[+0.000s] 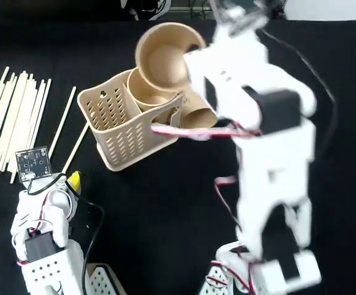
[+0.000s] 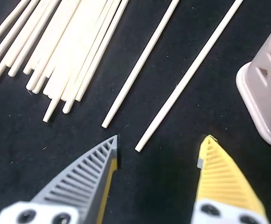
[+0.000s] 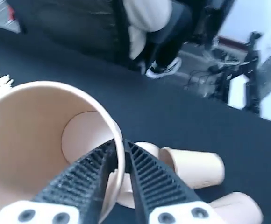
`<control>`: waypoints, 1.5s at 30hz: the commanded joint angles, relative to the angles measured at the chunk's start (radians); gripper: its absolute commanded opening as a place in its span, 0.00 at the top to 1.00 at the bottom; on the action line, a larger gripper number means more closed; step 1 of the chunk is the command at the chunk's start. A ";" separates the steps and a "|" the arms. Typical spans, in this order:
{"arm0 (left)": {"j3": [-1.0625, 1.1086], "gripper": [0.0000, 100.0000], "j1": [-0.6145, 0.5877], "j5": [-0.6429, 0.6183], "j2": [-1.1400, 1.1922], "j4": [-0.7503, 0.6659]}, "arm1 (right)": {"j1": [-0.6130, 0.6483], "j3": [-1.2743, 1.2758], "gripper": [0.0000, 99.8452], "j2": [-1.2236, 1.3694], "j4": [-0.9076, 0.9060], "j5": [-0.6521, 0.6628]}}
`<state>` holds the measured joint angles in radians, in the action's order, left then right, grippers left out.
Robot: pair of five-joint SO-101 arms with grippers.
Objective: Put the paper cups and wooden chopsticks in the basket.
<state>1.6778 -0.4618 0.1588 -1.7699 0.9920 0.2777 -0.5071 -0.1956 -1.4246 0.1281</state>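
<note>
The right hand [image 3: 121,145] is clenched on the thin rim of a round paper cup [image 3: 32,135], held tilted at 1 o'clock of the slotted plastic basket [image 1: 119,126]. Slim, pale wooden chopsticks [image 2: 65,51] lie at the basket's 9 o'clock on the black worktop [image 1: 166,209]. The left hand [image 2: 163,139] hovers over their ends, spread and empty.

The black counter [image 1: 166,233] is setting off pale cream chopsticks [image 1: 15,117], tan paper cups [image 1: 166,58] and a beige basket [image 1: 129,132] patterned with rows of slots, while the left gripper [image 2: 162,136] is showing one grey and one yellow ribbed finger and the right gripper [image 3: 120,143] black ribbed ones.
</note>
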 commanded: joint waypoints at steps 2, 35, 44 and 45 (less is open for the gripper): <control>0.005 0.72 0.012 0.009 -0.003 -0.025 | 0.043 -0.297 0.99 0.271 -0.118 -0.028; 0.015 0.72 0.013 0.011 -0.003 -0.044 | -0.135 0.104 0.74 -0.036 -0.278 0.595; 0.012 0.72 0.015 0.011 -0.003 -0.041 | -0.186 0.937 0.74 -0.302 0.195 0.735; 0.012 0.72 0.015 0.011 -0.003 -0.040 | -0.186 1.015 0.74 -0.318 0.270 0.743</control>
<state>1.6794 -0.4618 0.1588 -1.7699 0.9720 0.1089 0.1757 -0.4181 -1.4246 0.8293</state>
